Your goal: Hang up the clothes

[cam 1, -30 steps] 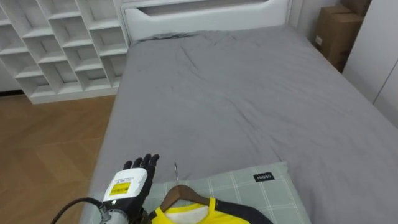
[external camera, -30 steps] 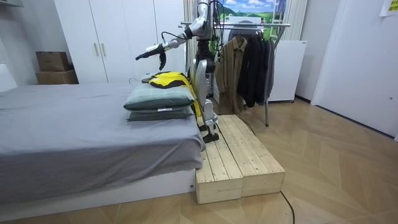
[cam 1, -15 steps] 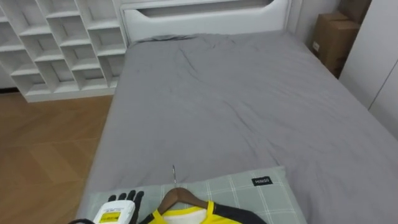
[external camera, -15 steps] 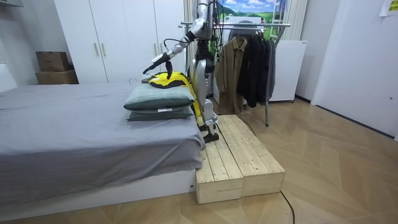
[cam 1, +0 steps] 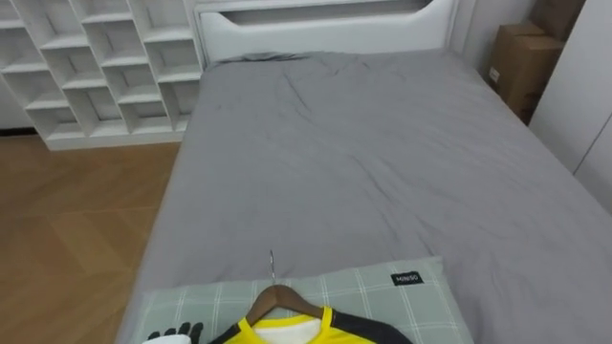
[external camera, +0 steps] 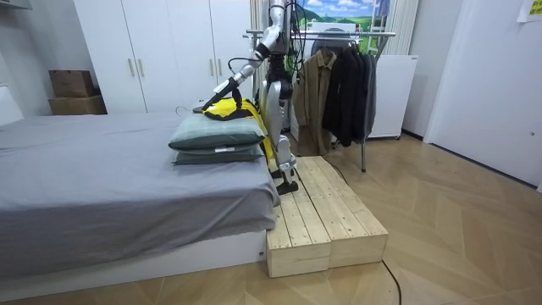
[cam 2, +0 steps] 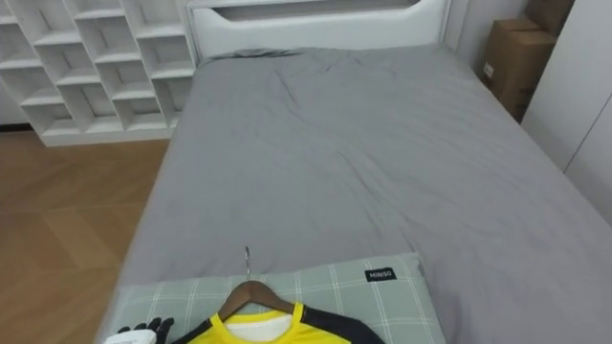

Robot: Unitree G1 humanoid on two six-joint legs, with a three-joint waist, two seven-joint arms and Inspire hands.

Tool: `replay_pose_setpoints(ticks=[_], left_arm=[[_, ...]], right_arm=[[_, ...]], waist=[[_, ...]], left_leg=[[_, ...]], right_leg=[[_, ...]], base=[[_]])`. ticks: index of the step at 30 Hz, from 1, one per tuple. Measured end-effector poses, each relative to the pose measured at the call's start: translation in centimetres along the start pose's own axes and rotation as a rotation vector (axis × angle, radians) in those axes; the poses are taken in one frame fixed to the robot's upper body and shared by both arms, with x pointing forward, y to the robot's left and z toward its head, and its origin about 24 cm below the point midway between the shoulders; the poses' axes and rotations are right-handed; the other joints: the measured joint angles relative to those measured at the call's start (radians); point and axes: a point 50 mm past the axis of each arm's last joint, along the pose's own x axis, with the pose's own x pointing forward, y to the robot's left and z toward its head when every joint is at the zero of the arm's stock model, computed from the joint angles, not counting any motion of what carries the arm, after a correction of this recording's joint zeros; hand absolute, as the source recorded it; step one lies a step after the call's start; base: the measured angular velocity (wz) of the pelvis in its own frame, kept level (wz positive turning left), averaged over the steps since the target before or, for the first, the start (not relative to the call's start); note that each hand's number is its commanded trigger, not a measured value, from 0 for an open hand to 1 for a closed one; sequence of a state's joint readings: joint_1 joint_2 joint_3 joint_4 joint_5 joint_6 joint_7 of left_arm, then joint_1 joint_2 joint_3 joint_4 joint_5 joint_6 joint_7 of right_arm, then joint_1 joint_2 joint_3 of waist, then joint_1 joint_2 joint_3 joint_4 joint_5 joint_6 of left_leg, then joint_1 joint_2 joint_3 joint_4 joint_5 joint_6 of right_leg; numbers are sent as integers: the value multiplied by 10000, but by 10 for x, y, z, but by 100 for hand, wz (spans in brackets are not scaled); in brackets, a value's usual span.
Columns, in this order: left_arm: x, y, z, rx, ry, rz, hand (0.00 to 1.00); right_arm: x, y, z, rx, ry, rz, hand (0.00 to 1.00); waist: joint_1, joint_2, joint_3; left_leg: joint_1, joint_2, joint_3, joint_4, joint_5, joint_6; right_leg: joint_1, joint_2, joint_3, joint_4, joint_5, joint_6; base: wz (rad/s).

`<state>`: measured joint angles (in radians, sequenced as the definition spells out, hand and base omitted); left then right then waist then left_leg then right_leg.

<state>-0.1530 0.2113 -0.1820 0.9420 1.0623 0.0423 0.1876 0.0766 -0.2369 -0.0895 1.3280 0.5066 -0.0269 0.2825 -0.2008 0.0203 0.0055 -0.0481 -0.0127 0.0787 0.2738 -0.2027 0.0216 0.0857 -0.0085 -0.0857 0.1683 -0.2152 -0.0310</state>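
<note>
Evidently, picking up the garment is the step in hand, and nothing has yet been gripped. For this to be done well, the left hand [cam 1: 175,334] should be brought rightward to the neck of the brown wooden hanger [cam 1: 279,300], where the thin metal hook [cam 1: 272,269] meets the wood. It should be closed there rather than on the cloth, so that the yellow shirt with dark sleeves [cam 1: 287,333] is lifted with its shoulders kept seated. The hook should be left free, since it will be needed for the metal clothes rail [external camera: 377,34] behind the robot, where dark jackets [external camera: 343,85] are hung. A level lift is advised, as the shirt could be slid off a tilted hanger.

The shirt is laid on the hanger, with the hook pointed up the bed, away from the robot. Both are rested on a green checked pillow [cam 1: 382,291], the upper of 2 stacked at the near end of the grey-sheeted bed [cam 1: 363,162]. The left hand is seen at the lower left, over the same pillow. It is just beside the shirt's left shoulder and apart from the hanger. Whether the pillow is touched cannot be told. Its fingers are stretched forward and nothing is held in them.
</note>
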Motion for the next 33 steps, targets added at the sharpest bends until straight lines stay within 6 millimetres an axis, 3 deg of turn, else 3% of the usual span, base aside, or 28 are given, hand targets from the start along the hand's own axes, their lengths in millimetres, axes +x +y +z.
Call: replay_pose_setpoints(ticks=[9, 14, 25, 29, 33], left_arm=[[4, 10, 0, -254, 21, 439, 0], [17, 46, 10, -210, -438, 1461, 0], [31, 91, 21, -730, -746, 3096, 0], [34, 114, 24, -1043, -872, 3743, 0], [36, 121, 25, -1363, -802, 3936, 0]], right_arm=[[1, 2, 4, -266, -41, 74, 0], [4, 10, 14, -741, -216, 304, 0], [9, 24, 35, -1295, -624, 630, 0], [12, 36, 51, -1725, -985, 640, 0], [13, 45, 60, -1749, -1271, 761, 0]], waist=[[57, -39, 34], [139, -120, 128], [75, -70, 194], [-80, 35, 351], [-179, 72, 411]], left_leg=[[-356, 7, -77, 108, 18, 19], [-1107, 55, -152, 481, 40, 50], [-2238, 188, -168, 921, 57, 71], [-2713, 210, -140, 1013, 126, 86], [-2988, 220, -52, 1094, 160, 124]], right_leg=[[-336, 7, -50, 178, -1, 0], [-980, 30, -209, 407, 2, -5], [-2070, 98, -271, 807, 35, -53], [-2635, 82, -284, 1104, 35, -53], [-3016, 48, -250, 1375, 34, -51]], base=[[2], [7], [0], [0], [-6]])
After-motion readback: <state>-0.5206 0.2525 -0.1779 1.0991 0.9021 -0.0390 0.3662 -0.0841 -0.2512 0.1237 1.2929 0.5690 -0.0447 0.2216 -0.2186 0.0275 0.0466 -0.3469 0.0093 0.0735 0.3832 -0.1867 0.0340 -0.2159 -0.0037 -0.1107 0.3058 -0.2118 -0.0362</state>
